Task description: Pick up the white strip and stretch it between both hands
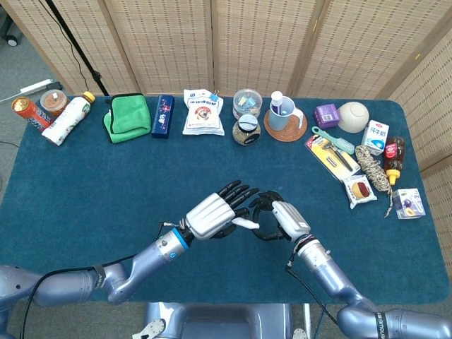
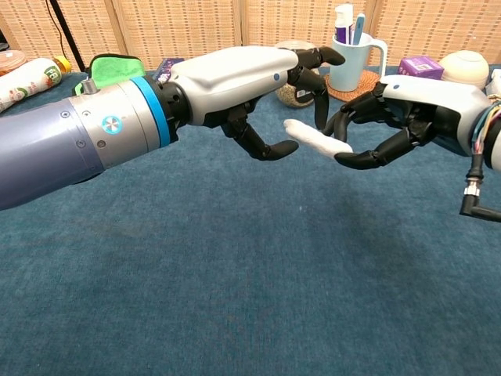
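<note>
The white strip (image 2: 317,141) hangs short and thick above the blue table, between my two hands. My left hand (image 2: 250,82) reaches in from the left, its thumb and fingers standing open near the strip's near end. My right hand (image 2: 407,110) pinches the strip's other end between thumb and curled fingers. From the head view the strip (image 1: 245,222) shows as a small white piece between the left hand (image 1: 212,215) and the right hand (image 1: 282,220). Both hands are raised off the cloth near the table's front middle.
Along the back edge stand a bottle (image 1: 67,119), a green cloth (image 1: 128,116), a blue box (image 1: 162,116), a white pouch (image 1: 203,111), jars (image 1: 247,131) and a cup with toothbrush (image 1: 282,113). At the right lie a bowl (image 1: 353,116), rope (image 1: 373,169) and small packets.
</note>
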`<state>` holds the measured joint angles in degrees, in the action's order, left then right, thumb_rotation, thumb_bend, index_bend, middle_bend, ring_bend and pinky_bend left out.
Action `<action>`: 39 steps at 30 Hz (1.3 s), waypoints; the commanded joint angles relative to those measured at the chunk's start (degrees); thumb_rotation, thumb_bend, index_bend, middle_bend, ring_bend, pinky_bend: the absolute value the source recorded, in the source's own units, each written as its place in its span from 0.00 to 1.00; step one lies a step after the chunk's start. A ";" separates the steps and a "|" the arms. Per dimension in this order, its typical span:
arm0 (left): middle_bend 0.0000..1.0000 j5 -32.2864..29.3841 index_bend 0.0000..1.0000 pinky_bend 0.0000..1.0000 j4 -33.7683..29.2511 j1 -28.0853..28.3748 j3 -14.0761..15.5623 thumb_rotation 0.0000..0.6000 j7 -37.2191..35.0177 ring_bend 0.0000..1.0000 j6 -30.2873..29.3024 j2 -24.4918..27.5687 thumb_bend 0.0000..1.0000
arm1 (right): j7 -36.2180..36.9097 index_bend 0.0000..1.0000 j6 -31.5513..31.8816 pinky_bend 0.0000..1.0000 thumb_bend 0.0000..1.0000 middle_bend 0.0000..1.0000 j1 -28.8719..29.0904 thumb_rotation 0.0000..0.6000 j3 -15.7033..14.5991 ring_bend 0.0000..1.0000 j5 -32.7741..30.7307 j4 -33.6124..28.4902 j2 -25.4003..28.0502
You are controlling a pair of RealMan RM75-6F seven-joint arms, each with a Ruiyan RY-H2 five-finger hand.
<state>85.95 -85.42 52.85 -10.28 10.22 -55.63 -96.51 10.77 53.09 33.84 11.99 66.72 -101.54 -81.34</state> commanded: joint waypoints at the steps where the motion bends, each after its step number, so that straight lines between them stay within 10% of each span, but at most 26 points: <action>1: 0.00 0.01 0.43 0.00 0.10 0.02 0.05 1.00 -0.04 0.00 -0.25 -0.12 0.38 | 0.15 0.66 -0.01 0.00 0.69 0.28 0.00 1.00 0.02 0.11 -0.02 0.01 0.08; 39: 0.15 -2.26 0.76 0.04 1.69 0.09 -0.83 1.00 0.91 0.03 -2.86 -3.11 0.41 | 1.85 0.68 0.31 0.00 0.69 0.28 -0.49 1.00 -0.32 0.11 0.52 -0.22 1.30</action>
<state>83.70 -83.73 52.94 -11.10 11.11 -58.47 -99.60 12.63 53.40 33.34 11.67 67.23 -101.76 -80.03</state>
